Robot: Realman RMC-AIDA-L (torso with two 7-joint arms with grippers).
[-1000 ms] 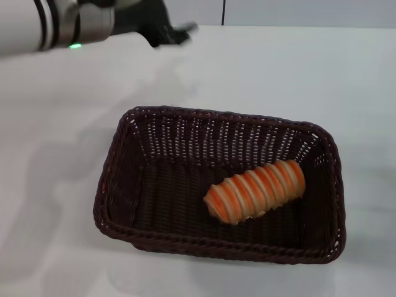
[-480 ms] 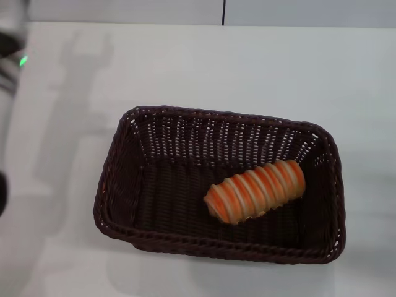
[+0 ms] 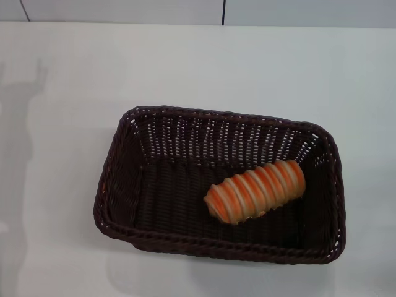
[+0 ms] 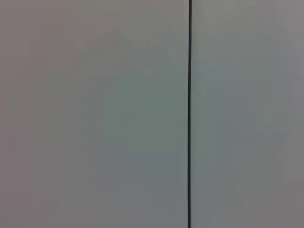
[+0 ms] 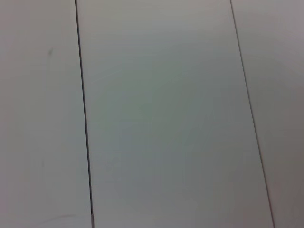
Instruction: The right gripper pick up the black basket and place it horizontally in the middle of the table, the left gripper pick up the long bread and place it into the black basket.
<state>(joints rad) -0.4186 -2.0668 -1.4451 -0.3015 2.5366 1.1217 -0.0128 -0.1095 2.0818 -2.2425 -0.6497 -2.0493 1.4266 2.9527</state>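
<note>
The black basket (image 3: 154,185) lies lengthwise across the middle of the white table (image 3: 260,68) in the head view. The long bread (image 3: 255,190), striped orange and tan, lies inside the basket on its floor, toward the right half, slightly tilted. Neither gripper shows in any view. Both wrist views show only pale flat panels with thin dark seams.
A wall with a dark vertical seam (image 3: 223,11) runs behind the table's far edge. A faint arm shadow (image 3: 18,105) falls on the table at the far left.
The left arm, over the far left of the table a second ago, has pulled away to the left and out of the head view. The basket and bread have not moved.
</note>
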